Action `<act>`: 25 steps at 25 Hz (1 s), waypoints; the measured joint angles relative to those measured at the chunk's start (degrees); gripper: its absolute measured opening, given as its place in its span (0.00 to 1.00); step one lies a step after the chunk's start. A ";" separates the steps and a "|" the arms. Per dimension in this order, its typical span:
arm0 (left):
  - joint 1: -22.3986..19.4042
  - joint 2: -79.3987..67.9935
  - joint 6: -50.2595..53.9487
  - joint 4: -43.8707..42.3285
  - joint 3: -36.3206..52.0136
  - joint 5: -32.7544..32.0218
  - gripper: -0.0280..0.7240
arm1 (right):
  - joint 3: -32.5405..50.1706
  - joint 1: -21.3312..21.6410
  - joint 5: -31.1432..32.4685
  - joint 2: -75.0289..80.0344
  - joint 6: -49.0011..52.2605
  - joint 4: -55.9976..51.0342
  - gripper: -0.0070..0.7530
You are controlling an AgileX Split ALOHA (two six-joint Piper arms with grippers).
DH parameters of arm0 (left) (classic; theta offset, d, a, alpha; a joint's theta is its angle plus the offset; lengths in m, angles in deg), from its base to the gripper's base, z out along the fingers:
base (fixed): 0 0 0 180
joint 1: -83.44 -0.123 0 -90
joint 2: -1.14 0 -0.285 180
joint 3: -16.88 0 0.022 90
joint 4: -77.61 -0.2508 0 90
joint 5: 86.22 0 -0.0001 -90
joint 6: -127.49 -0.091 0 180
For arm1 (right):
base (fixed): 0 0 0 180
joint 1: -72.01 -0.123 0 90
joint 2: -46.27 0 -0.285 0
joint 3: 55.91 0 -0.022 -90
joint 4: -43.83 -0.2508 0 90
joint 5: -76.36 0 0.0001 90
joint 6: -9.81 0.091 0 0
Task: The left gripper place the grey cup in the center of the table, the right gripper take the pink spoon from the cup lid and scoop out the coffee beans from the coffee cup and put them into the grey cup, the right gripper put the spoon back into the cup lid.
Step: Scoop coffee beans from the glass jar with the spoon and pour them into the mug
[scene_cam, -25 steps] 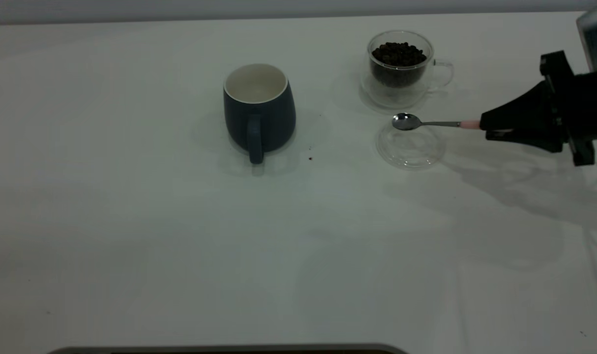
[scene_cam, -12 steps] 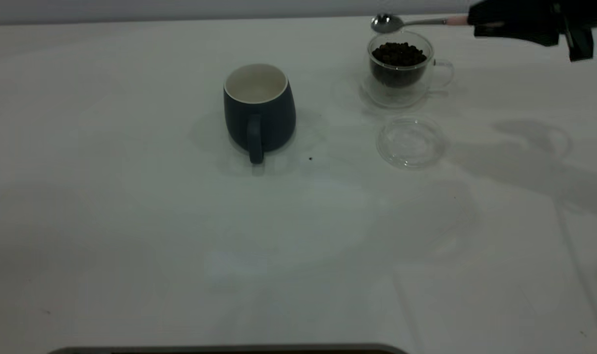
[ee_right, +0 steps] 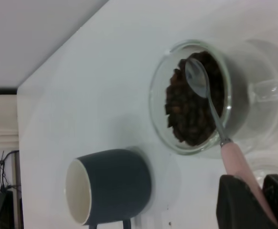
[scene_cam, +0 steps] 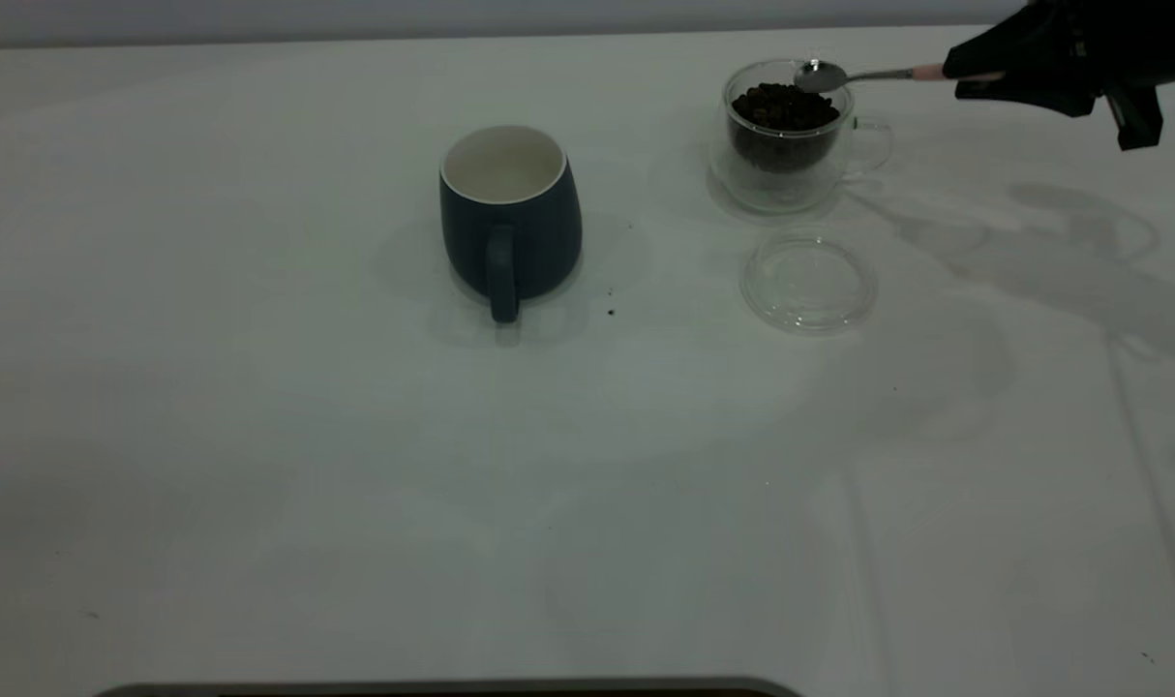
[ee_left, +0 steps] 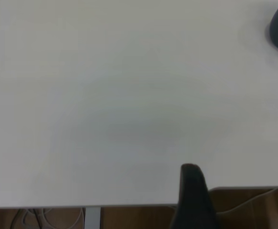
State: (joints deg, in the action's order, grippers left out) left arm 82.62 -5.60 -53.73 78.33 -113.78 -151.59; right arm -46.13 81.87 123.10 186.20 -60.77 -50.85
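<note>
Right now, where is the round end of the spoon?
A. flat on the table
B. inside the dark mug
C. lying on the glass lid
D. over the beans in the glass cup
D: the right hand holds the pink spoon with its bowl over the coffee beans in the coffee cup.

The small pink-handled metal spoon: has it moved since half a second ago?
Yes. The small pink-handled metal spoon came down and right; its bowl is now over the dark coffee beans in the clear glass cup.
</note>
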 joint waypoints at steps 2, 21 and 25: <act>0.00 0.00 0.00 0.00 0.00 0.00 0.79 | -0.20 0.00 -0.11 0.94 0.11 -0.19 0.16; 0.00 0.00 0.00 0.00 0.00 0.00 0.79 | -0.30 -0.13 2.74 3.63 5.66 -0.17 0.16; 0.00 0.00 -0.07 0.00 0.00 0.00 0.79 | -0.30 -0.13 3.20 3.68 6.82 0.02 0.16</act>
State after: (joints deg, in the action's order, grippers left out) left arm 82.62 -5.60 -53.79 78.33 -113.78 -151.59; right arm -46.44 81.75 126.30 189.88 -53.95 -50.83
